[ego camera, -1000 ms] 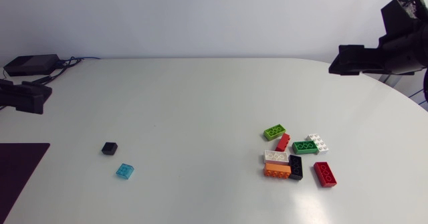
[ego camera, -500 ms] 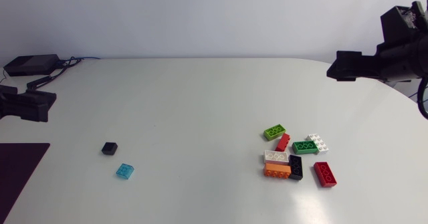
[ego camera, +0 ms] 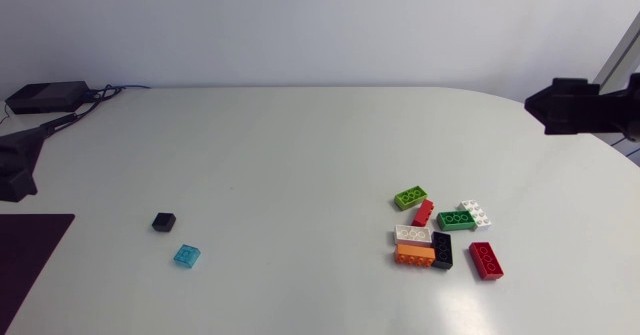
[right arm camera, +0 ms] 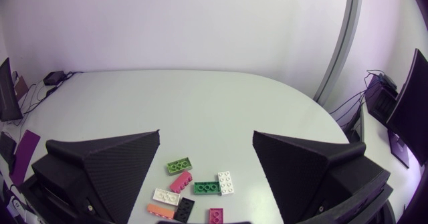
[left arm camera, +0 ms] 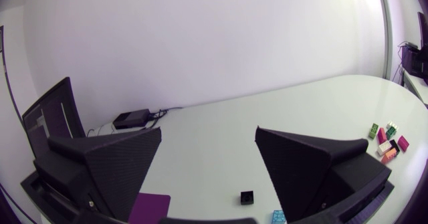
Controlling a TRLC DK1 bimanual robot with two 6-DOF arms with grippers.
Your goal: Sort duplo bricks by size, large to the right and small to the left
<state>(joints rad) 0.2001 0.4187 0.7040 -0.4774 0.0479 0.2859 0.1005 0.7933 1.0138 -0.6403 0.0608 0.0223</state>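
Note:
Two small bricks lie at the table's left: a black one [ego camera: 164, 221] [left arm camera: 248, 197] and a cyan one [ego camera: 186, 256] [left arm camera: 279, 216]. At the right sits a cluster of large bricks: light green [ego camera: 411, 197] [right arm camera: 179, 165], red [ego camera: 423, 212], dark green [ego camera: 456, 220] [right arm camera: 208, 187], white [ego camera: 475, 213] [right arm camera: 225, 182], another white [ego camera: 413, 234], orange [ego camera: 414, 254], black [ego camera: 442, 250] and a second red [ego camera: 486, 260]. My left gripper [ego camera: 18, 165] [left arm camera: 207, 177] is open and empty at the left edge. My right gripper [ego camera: 562, 106] [right arm camera: 207, 177] hangs open, high behind the cluster.
A black box [ego camera: 45, 97] with cables sits at the back left corner. A dark purple mat [ego camera: 30, 255] lies at the front left edge. Bare white tabletop [ego camera: 300, 175] stretches between the two groups of bricks.
Both arms have drawn back toward their sides: the left gripper slid left to the edge, the right gripper moved right. The bricks have not moved.

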